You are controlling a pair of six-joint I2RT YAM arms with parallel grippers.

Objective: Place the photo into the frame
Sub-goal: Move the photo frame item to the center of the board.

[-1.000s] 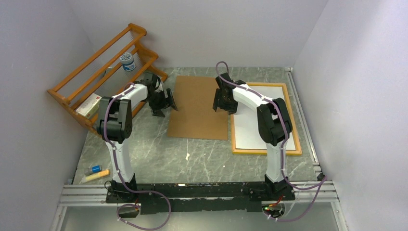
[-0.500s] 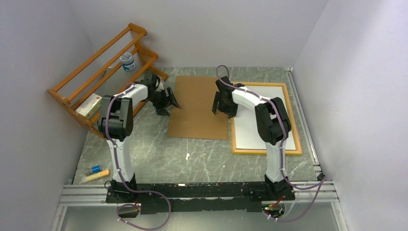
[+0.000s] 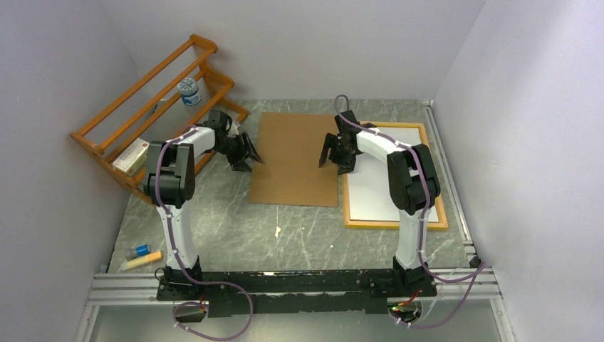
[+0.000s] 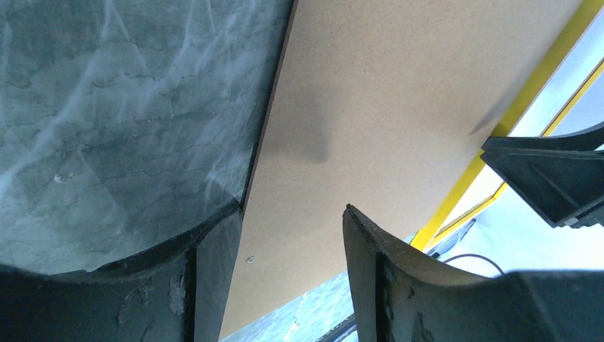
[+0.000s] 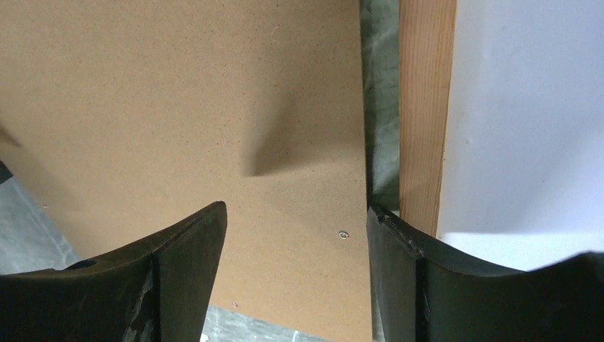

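Left gripper [image 3: 246,153] and right gripper [image 3: 335,152] are wide open and empty, astride opposite edges of the hardboard panel [image 3: 292,160]; the frame [image 3: 395,224] lies back-up beside it, the photo [image 3: 365,196] apparently face-down inside, so each edge should be seated fully before closing evenly.

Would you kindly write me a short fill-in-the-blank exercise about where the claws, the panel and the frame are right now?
1. The left claw sits at the brown panel's ___ edge.
2. The right claw has its jaws ___.
3. The frame lies flat on the panel's ___ side.
4. The wooden rack stands in the table's far ___ corner.
Missing words: left; open; right; left.
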